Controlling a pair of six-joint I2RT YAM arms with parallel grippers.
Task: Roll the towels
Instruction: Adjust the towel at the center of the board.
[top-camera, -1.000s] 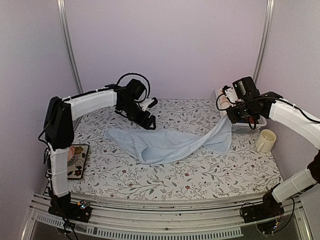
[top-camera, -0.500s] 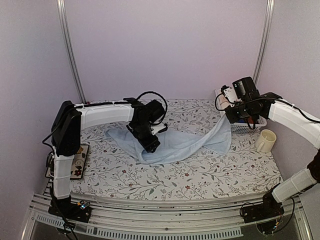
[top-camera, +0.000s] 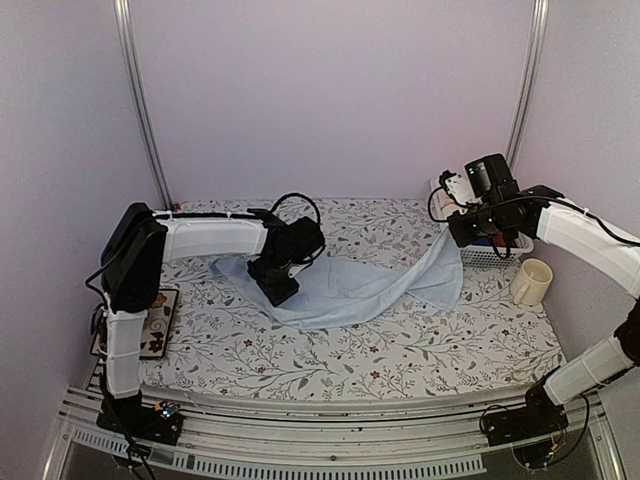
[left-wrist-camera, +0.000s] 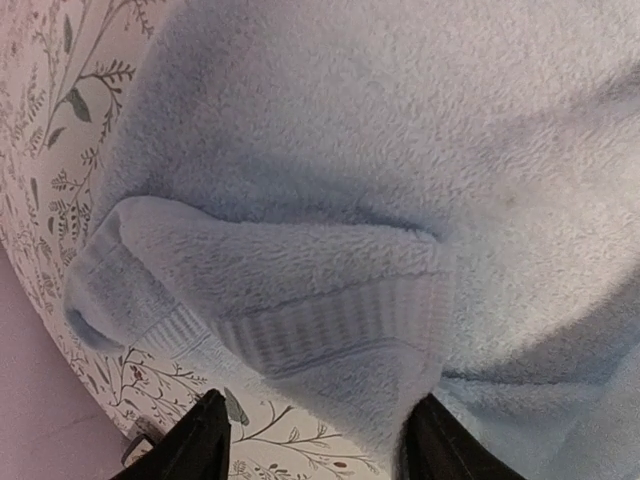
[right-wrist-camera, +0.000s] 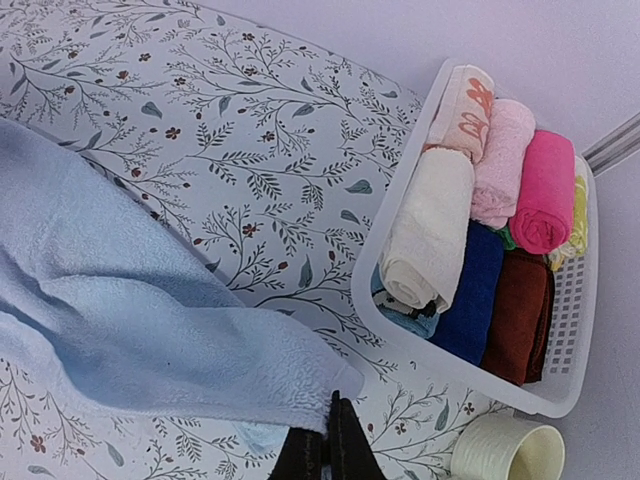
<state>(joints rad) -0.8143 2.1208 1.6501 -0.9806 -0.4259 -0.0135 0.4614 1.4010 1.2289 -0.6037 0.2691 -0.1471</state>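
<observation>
One light blue towel (top-camera: 350, 285) lies across the middle of the table (top-camera: 400, 350). It is a soft, thick-piled terry cloth with a ribbed woven band near its hem. Most of it rests crumpled on the floral-printed surface. Its 2 o'clock corner rises off the table, pinched by the right gripper (right-wrist-camera: 325, 440), which is closed on it. The left gripper (left-wrist-camera: 315, 445) sits at the towel's 8 o'clock edge, jaws spread apart over a folded-over hem, not clamped.

Only the left wrist view resolves the pile and ribbing. Only the right wrist view shows what is in the white slotted plastic basket (right-wrist-camera: 560, 390) at 2 o'clock. It holds a rolled cream towel (right-wrist-camera: 425, 235) among smaller rolled cloths (right-wrist-camera: 545, 190) in pink, dark blue and maroon. A cream mug (top-camera: 531, 281) stands at 3 o'clock, just beside the basket.
</observation>
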